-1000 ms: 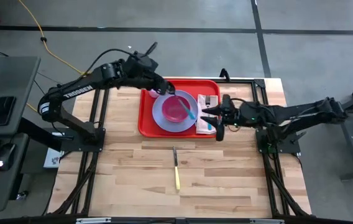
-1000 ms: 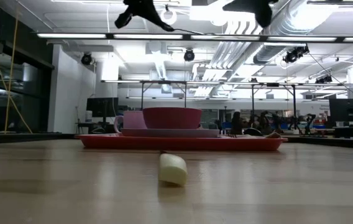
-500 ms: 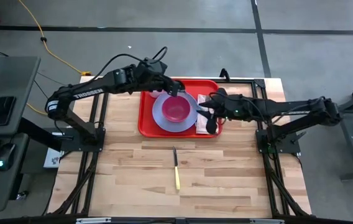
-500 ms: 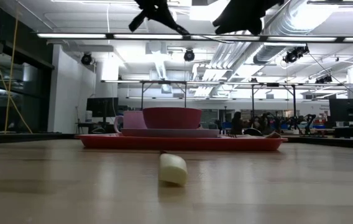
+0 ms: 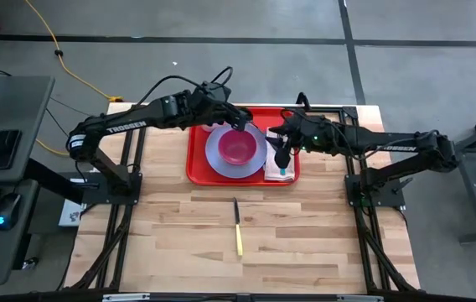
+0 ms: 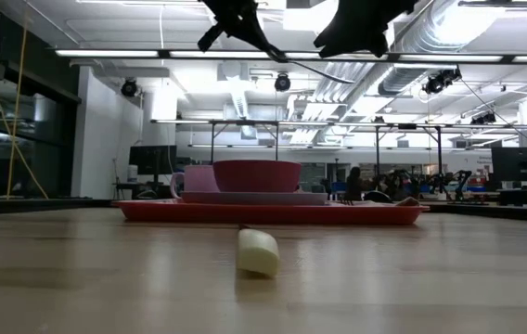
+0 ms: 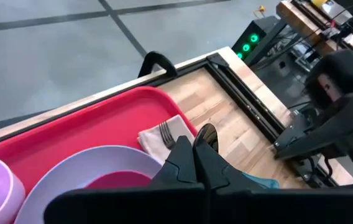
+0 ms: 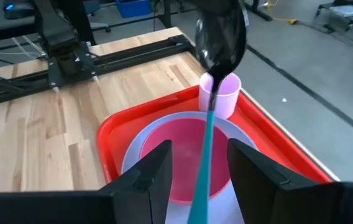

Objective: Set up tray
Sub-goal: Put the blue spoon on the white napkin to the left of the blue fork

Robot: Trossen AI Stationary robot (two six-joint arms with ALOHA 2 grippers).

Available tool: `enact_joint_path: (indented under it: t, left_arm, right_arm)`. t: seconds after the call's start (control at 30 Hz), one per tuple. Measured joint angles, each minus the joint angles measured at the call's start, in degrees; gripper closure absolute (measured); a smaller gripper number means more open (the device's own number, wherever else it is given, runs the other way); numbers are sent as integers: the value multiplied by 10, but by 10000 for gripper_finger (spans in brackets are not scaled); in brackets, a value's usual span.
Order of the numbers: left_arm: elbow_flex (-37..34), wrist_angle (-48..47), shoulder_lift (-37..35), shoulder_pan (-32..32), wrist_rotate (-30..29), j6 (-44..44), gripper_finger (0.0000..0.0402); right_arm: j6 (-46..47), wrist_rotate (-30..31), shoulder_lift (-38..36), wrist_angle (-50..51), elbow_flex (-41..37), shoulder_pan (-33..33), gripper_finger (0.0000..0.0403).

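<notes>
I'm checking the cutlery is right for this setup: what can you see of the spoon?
The spoon has a dark glossy bowl and a slim teal handle, plastic by its look. The left gripper holds it between its fingers, bowl pointing ahead, lifted above the red tray over the pink bowl. The right gripper is part open around the handle.

You've got a yellow-handled knife point(image 5: 237, 228) on the wooden table point(image 5: 305, 243), yellow cable point(image 5: 52, 39) on the floor, phone point(image 5: 7, 148) on the side desk point(image 5: 16, 105).

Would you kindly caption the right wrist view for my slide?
Right claw part open around the handle of a spoon the left claw holds above the pink bowl on the red tray.
</notes>
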State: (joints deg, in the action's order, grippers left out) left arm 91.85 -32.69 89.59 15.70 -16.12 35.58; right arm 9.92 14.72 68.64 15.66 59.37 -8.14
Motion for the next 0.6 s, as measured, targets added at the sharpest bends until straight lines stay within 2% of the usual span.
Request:
enact_joint_path:
  t: [0.13,0.37,0.6]
  left_arm:
    - [0,1,8,0,0,-3,392]
    - [0,36,15,0,4,-18,392]
    - [0,43,17,0,5,-23,392]
  right_arm:
    - [1,-19,0,0,0,-13,256]
    - [6,-20,7,0,0,-27,198]
    - [7,-24,52,-4,0,-39,190]
